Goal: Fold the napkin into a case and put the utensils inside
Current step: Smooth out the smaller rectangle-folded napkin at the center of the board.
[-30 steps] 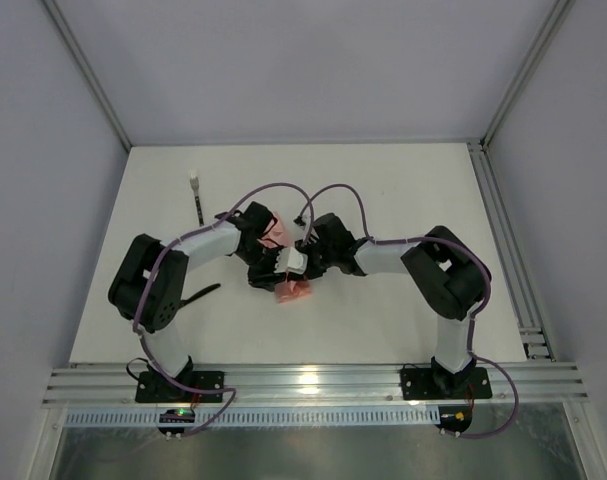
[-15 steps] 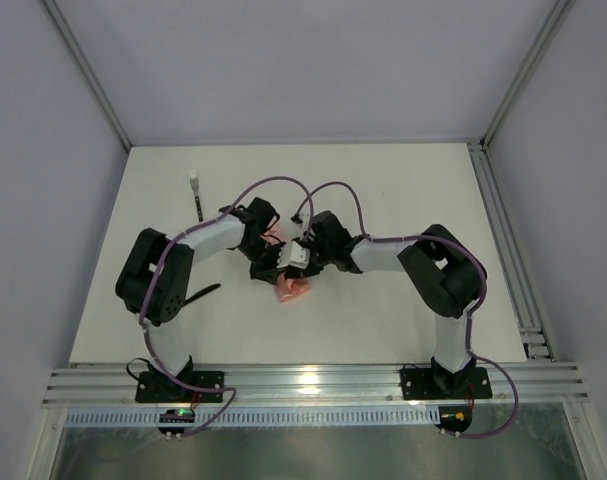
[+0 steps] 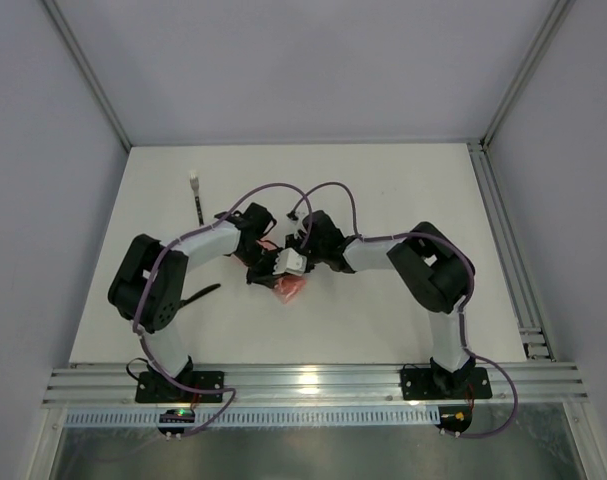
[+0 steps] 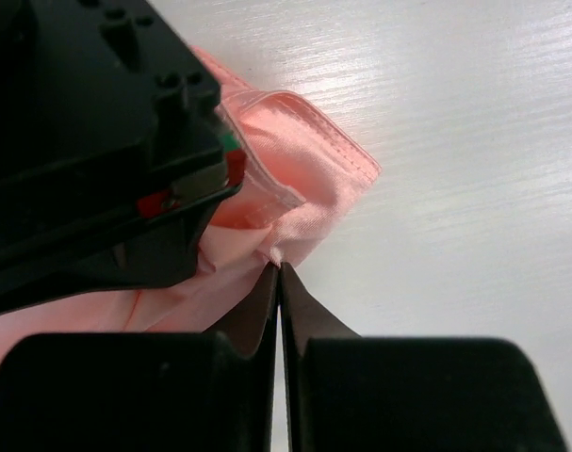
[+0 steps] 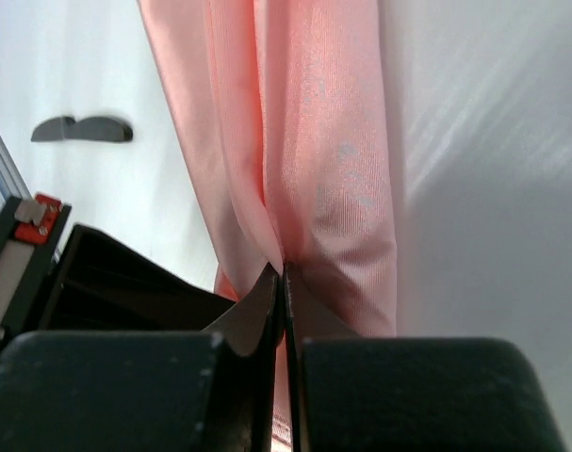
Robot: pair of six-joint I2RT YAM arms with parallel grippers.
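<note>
Napkin (image 3: 291, 289) of thin salmon-pink cloth sits bunched into a small crumpled wad on the white table (image 3: 413, 190), just toward 7 o'clock from the tabletop's middle. Both arms bend inward over it.

The left gripper (image 4: 279, 275) is clenched on the napkin. In the left wrist view its black fingertips (image 4: 262, 303) meet on a puckered bit of the cloth's edge, and hemmed layers of the sheet lie folded over at 12 o'clock from them.

The right gripper (image 5: 284, 273) is likewise clamped tight on the napkin. In the right wrist view the pink cloth runs away from the closed tips toward 12 o'clock in long pleats. That gripper's black body fills the 10 o'clock part of the left wrist view, pressed against the cloth.

Two slim cutlery pieces lie well apart from the wad. The white-tipped black utensil (image 3: 197, 198) is at 10 o'clock from it. The plain black utensil (image 3: 201, 294) is at 9 o'clock, beside the left arm's elbow.
</note>
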